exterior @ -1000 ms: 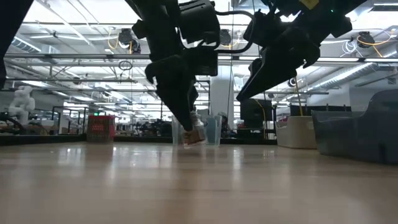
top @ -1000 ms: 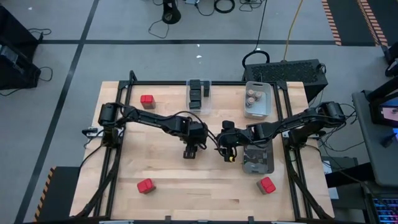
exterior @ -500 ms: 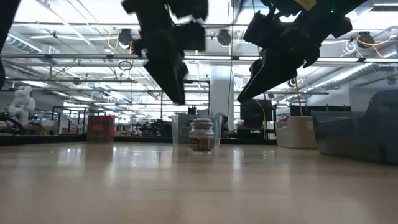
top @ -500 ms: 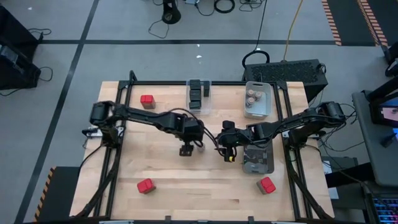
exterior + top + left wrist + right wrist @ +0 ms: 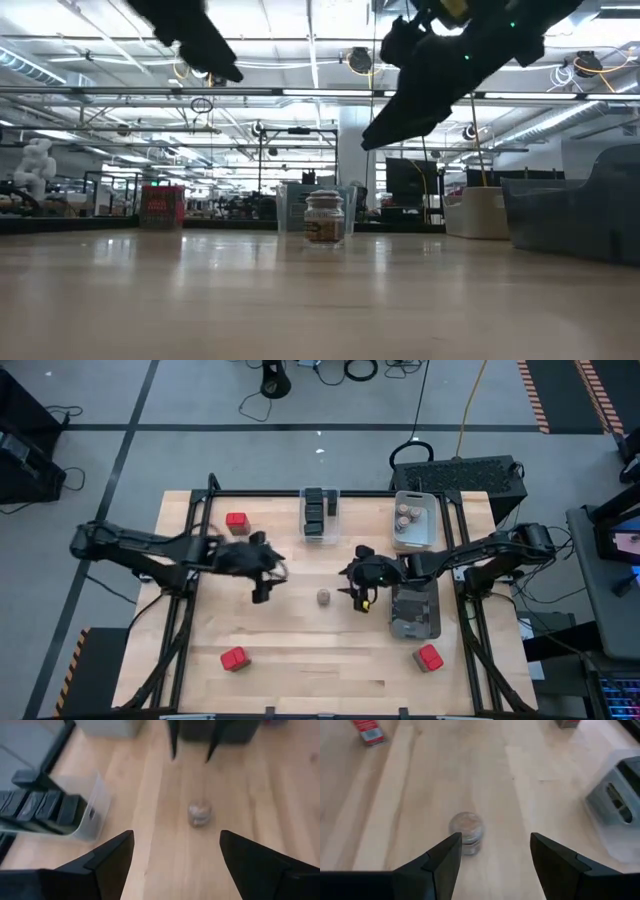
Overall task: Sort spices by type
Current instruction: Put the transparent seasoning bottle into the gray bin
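While a single round tan-topped jar [image 5: 324, 597] stood upright and alone near the middle of the wooden table [image 5: 300, 660], both arms hung above the surface on either side of it. Left gripper [image 5: 262, 592] was well to the jar's left, its fingers [image 5: 100, 865] spread wide and holding nothing; the jar lay ahead of them in the left wrist view [image 5: 199, 813]. Right gripper [image 5: 357, 598] was just beside the jar on its right, fingers [image 5: 437, 865] likewise parted and empty, the jar [image 5: 465, 832] between and beyond them. Three red tins sat apart: one at the far left [image 5: 237, 521], one near the front left [image 5: 233, 658], one at the front right [image 5: 429, 657]. Dark tins filled a clear bin [image 5: 319, 512] at the far edge; further jars sat in a white bin [image 5: 412, 520].
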Action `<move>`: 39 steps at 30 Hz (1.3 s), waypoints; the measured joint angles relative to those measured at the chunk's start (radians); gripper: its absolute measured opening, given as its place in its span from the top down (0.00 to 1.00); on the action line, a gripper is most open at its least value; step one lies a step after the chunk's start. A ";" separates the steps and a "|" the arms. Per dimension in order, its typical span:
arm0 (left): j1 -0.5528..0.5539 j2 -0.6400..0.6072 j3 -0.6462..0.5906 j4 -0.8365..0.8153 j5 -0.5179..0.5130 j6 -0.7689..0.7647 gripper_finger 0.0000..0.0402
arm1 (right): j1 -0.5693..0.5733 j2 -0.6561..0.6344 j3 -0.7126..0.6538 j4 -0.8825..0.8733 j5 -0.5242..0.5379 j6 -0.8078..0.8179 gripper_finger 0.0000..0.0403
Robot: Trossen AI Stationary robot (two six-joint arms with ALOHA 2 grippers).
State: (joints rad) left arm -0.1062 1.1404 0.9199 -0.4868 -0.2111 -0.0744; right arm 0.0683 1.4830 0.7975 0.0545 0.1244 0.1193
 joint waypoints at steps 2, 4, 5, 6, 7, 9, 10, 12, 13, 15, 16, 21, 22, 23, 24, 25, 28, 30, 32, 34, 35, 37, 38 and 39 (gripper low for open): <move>-0.027 -0.087 -0.130 0.153 -0.020 -0.022 0.25 | -0.019 0.000 0.008 -0.009 -0.028 -0.001 0.46; -0.053 -0.156 -0.249 0.304 -0.040 -0.034 0.25 | -0.030 0.012 0.042 -0.032 -0.058 0.000 0.46; -0.065 -0.184 -0.303 0.378 -0.050 -0.045 0.25 | -0.031 0.024 0.067 -0.050 -0.069 -0.001 0.46; -0.076 -0.206 -0.353 0.446 -0.059 -0.051 0.25 | -0.033 0.036 0.094 -0.084 -0.073 -0.006 0.46; -0.087 -0.224 -0.400 0.512 -0.068 -0.057 0.25 | -0.034 0.054 0.124 -0.134 -0.074 -0.013 0.46; -0.109 -0.244 -0.481 0.644 -0.099 -0.072 0.25 | -0.034 0.102 0.197 -0.213 -0.074 -0.033 0.46; -0.120 -0.247 -0.517 0.711 -0.121 -0.072 0.25 | -0.034 0.131 0.235 -0.256 -0.074 -0.041 0.46; -0.136 -0.247 -0.576 0.834 -0.163 -0.043 0.25 | -0.034 0.186 0.307 -0.354 -0.076 -0.061 0.46; -0.141 -0.246 -0.602 0.880 -0.181 -0.025 0.25 | -0.034 0.216 0.342 -0.388 -0.078 -0.070 0.46; -0.144 -0.243 -0.638 0.948 -0.194 -0.009 0.25 | -0.034 0.269 0.407 -0.431 -0.079 -0.082 0.46; -0.145 -0.242 -0.652 0.972 -0.194 0.000 0.25 | -0.034 0.292 0.438 -0.458 -0.079 -0.086 0.46; -0.145 -0.242 -0.667 0.980 -0.194 0.014 0.25 | -0.035 0.388 0.561 -0.552 -0.157 -0.087 0.46; -0.145 -0.242 -0.667 0.981 -0.191 0.024 0.25 | -0.035 0.403 0.578 -0.553 -0.176 -0.083 0.46; -0.145 -0.242 -0.667 0.981 -0.185 0.033 0.25 | -0.035 0.416 0.591 -0.554 -0.187 -0.082 0.46; -0.145 -0.242 -0.667 0.978 -0.181 0.038 0.25 | -0.035 0.429 0.600 -0.565 -0.198 -0.079 0.46; -0.145 -0.242 -0.667 0.978 -0.177 0.042 0.25 | -0.035 0.438 0.605 -0.566 -0.209 -0.077 0.46; -0.145 -0.242 -0.666 0.977 -0.166 0.055 0.25 | -0.036 0.472 0.619 -0.559 -0.209 -0.075 0.46; -0.145 -0.242 -0.666 0.975 -0.164 0.056 0.25 | -0.037 0.487 0.618 -0.566 -0.209 -0.070 0.46; -0.145 -0.242 -0.666 0.975 -0.164 0.056 0.25 | -0.038 0.497 0.618 -0.562 -0.204 -0.069 0.46; -0.145 -0.242 -0.666 0.975 -0.164 0.057 0.25 | -0.039 0.497 0.618 -0.564 -0.199 -0.070 0.46; -0.145 -0.242 -0.666 0.975 -0.163 0.057 0.25 | -0.038 0.497 0.618 -0.559 -0.194 -0.070 0.46; -0.145 -0.242 -0.666 0.975 -0.163 0.057 0.25 | -0.038 0.497 0.618 -0.562 -0.167 -0.071 0.46; -0.145 -0.242 -0.666 0.975 -0.163 0.057 0.25 | -0.038 0.497 0.618 -0.570 -0.160 -0.071 0.46; -0.145 -0.242 -0.666 0.975 -0.162 0.057 0.25 | -0.038 0.497 0.618 -0.580 -0.155 -0.071 0.46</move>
State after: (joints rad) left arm -0.2512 0.8982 0.2539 0.4881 -0.3729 -0.0174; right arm 0.0299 1.9800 1.4151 -0.5255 -0.0302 0.0483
